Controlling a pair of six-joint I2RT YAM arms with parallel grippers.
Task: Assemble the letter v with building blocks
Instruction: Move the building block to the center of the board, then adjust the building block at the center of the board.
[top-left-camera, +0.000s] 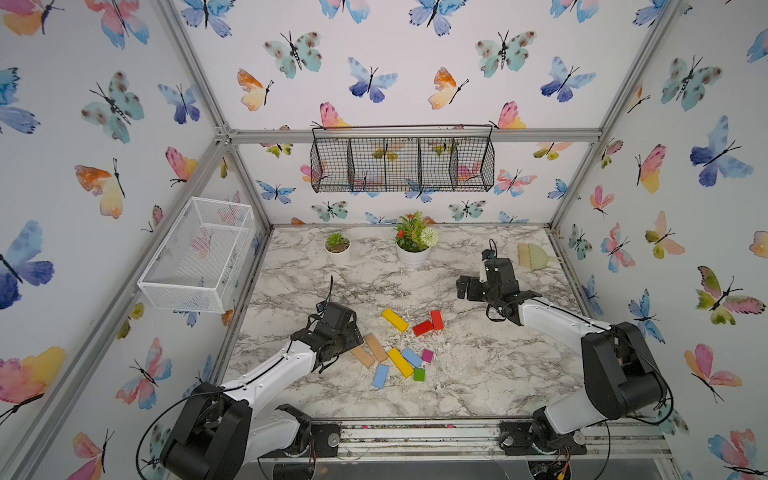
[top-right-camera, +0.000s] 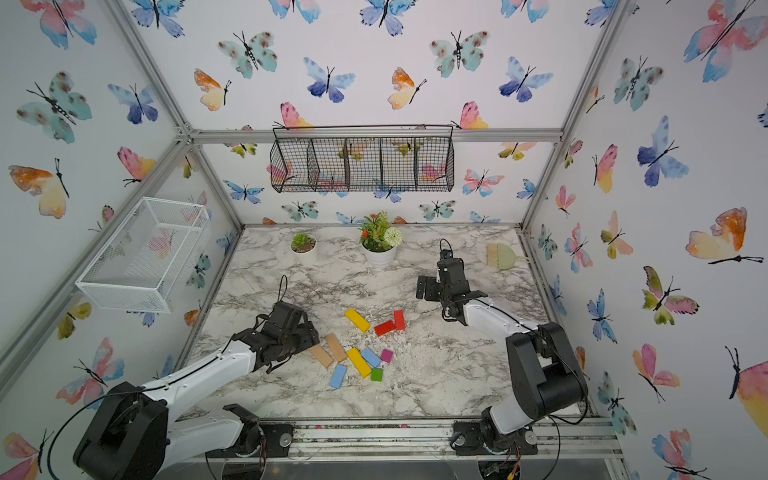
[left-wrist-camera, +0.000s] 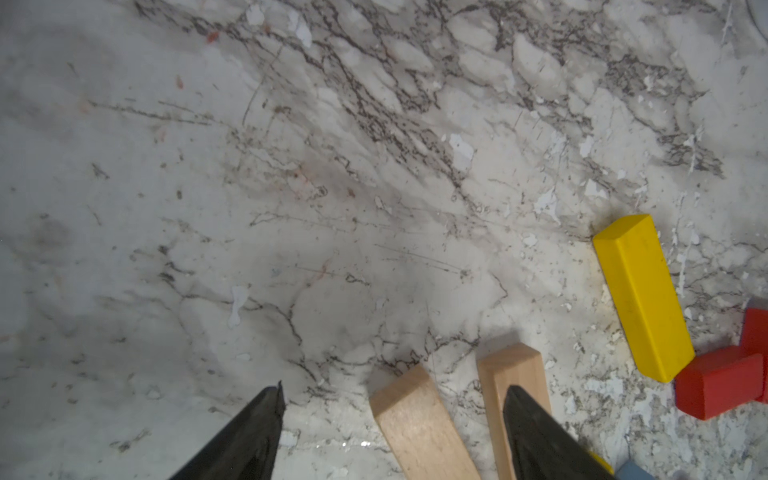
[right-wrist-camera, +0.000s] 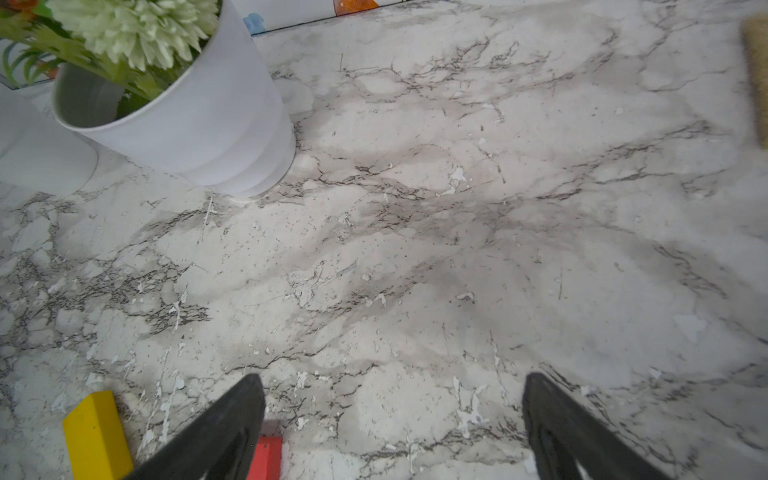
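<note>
The building blocks lie loose near the table's front middle: two tan bars (top-left-camera: 362, 356) (top-left-camera: 376, 347), a yellow bar (top-left-camera: 400, 362), light blue bars (top-left-camera: 380, 376), a magenta cube (top-left-camera: 427, 355) and a green cube (top-left-camera: 419, 374). Farther back lie another yellow bar (top-left-camera: 395, 320) and two red blocks (top-left-camera: 423, 328). No letter v is in view. My left gripper (left-wrist-camera: 395, 395) is open low over the tan bars, with one tan bar (left-wrist-camera: 415, 424) between its fingers and the other (left-wrist-camera: 511, 370) under one finger. My right gripper (right-wrist-camera: 392, 390) hangs open over bare table, right of the red blocks.
Two white potted plants (top-left-camera: 412, 249) (top-left-camera: 337, 247) stand at the back, and a hand brush (top-left-camera: 532, 255) lies at the back right. A white wire basket (top-left-camera: 195, 253) hangs on the left wall and a black one (top-left-camera: 401, 164) on the back wall.
</note>
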